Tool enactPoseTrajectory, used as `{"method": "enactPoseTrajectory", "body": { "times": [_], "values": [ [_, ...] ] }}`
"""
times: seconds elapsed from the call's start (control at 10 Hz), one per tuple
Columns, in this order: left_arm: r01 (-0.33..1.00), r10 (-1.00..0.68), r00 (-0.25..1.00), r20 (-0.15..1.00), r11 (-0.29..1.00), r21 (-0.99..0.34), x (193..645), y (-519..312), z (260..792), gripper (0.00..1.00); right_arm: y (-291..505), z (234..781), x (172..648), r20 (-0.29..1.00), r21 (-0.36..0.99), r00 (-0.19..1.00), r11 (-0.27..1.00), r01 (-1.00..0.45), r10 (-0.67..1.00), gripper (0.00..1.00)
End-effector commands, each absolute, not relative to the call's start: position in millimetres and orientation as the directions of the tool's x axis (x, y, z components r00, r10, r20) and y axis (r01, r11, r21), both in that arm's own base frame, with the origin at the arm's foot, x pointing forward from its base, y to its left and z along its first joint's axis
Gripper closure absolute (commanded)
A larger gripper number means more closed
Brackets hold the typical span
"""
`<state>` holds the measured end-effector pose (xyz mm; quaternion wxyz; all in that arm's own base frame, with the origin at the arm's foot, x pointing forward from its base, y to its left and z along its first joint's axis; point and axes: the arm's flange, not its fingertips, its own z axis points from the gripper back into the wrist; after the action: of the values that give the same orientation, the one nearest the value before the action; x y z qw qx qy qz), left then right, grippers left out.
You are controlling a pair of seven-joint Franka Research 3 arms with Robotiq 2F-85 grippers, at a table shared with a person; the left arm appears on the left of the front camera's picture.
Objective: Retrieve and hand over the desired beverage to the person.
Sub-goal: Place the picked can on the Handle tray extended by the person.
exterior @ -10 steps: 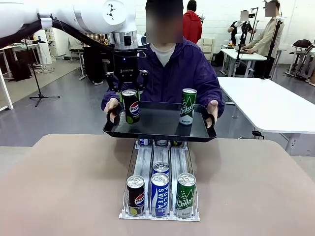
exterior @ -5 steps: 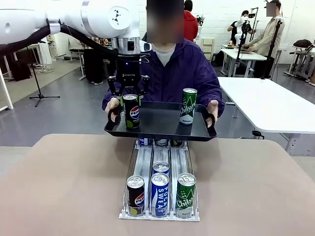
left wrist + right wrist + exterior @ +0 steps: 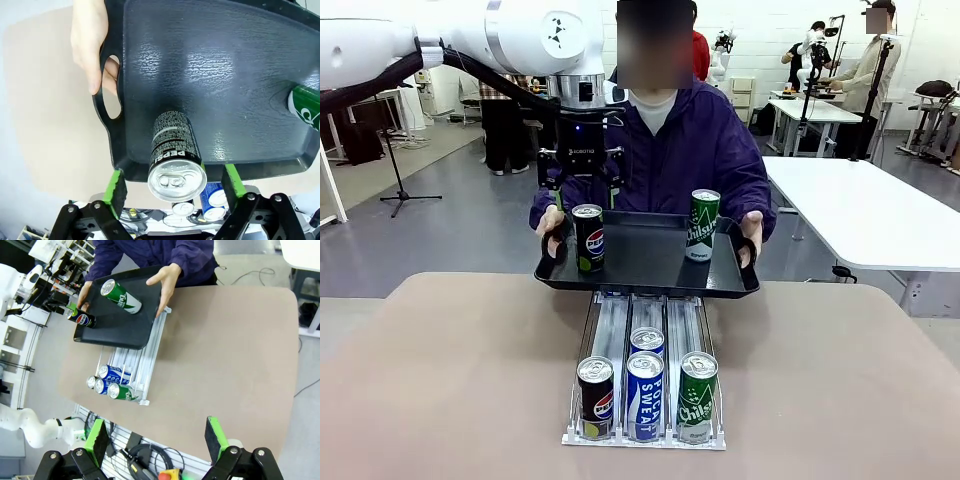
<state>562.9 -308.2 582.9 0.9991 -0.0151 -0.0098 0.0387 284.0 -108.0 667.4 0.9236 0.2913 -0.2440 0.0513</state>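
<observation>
The person (image 3: 672,150) in a dark purple-blue jacket holds a black tray (image 3: 650,268) by both handles over the table's far edge. On its left side a black Pepsi can (image 3: 588,238) stands upright, with a green Chilsung can (image 3: 701,225) to the right. My left gripper (image 3: 582,194) hangs open just above the Pepsi can, not touching it. In the left wrist view the Pepsi can (image 3: 173,150) sits free between the spread green pads (image 3: 116,187). My right gripper (image 3: 157,437) is open and empty, high above the table.
A white can rack (image 3: 645,400) in the middle of the table holds Pepsi, Pocari Sweat and Chilsung cans at its front. The person's hand (image 3: 92,45) grips the tray handle close to my left gripper. Other people and tables stand farther back.
My left gripper opened, let go of the Pepsi can on the tray and stayed just above it. The tray sank slightly.
</observation>
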Motion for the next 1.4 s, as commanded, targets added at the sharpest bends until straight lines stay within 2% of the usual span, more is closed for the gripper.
{"method": "enactPoseTrajectory", "body": {
  "times": [0.0,0.3,0.4,0.6,0.9,1.1,1.3],
  "values": [
    [-0.054,0.054,0.998,0.021,0.999,-0.006,568.6,-308.5,590.6,0.0,-108.2,667.8,286.0,0.48,0.511,0.876,0.826,-0.238,-0.044,0.0],
    [-0.042,0.042,0.999,0.027,0.999,-0.013,566.5,-306.4,594.1,0.0,-108.2,667.8,286.0,0.48,0.511,0.876,0.826,-0.238,-0.044,0.0],
    [0.005,-0.005,1.0,0.021,1.0,-0.019,554.0,-304.0,600.4,0.0,-108.2,667.8,286.0,0.48,0.511,0.876,0.826,-0.238,-0.044,0.0],
    [0.182,-0.181,0.981,0.071,0.983,-0.016,510.0,-278.3,620.8,0.0,-108.2,667.8,286.0,0.48,0.511,0.876,0.826,-0.238,-0.044,0.0],
    [0.307,-0.301,0.95,0.079,0.949,-0.077,461.5,-250.5,626.6,0.0,-108.2,667.8,286.0,0.48,0.511,0.876,0.826,-0.238,-0.044,0.0],
    [0.343,-0.334,0.938,0.094,0.932,-0.116,442.9,-238.2,627.5,0.0,-108.2,667.8,286.0,0.48,0.511,0.876,0.826,-0.238,-0.044,0.0],
    [0.325,-0.314,0.945,0.091,0.934,-0.15,438.1,-230.9,628.6,0.0,-108.2,667.8,286.0,0.48,0.511,0.876,0.826,-0.238,-0.044,0.0]
  ]
}}
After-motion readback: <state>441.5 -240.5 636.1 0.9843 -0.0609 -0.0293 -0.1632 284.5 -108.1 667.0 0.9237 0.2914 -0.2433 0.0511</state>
